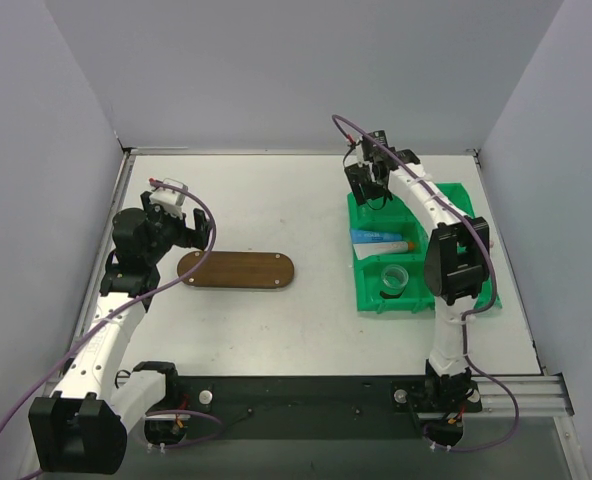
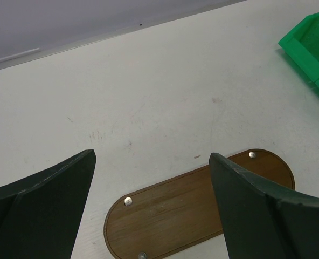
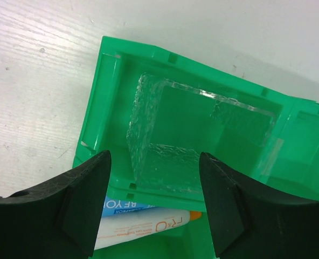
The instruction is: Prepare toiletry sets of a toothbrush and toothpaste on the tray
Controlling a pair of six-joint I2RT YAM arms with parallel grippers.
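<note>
Right gripper (image 3: 154, 156), jaws apart and empty, hangs over the clear box (image 3: 143, 135) in the bin (image 3: 103, 81) — toothpaste (image 3: 148, 221) at 6 o'clock; closing here risks snagging the box. Left gripper (image 2: 151, 156) gapes above the tray (image 2: 165, 210).

open table (image 1: 276, 200) around tray (image 1: 236, 270), green bin (image 3: 97, 108) walls hemming toothpaste (image 3: 143, 224), clear box (image 3: 148, 124) filling far compartment
</note>
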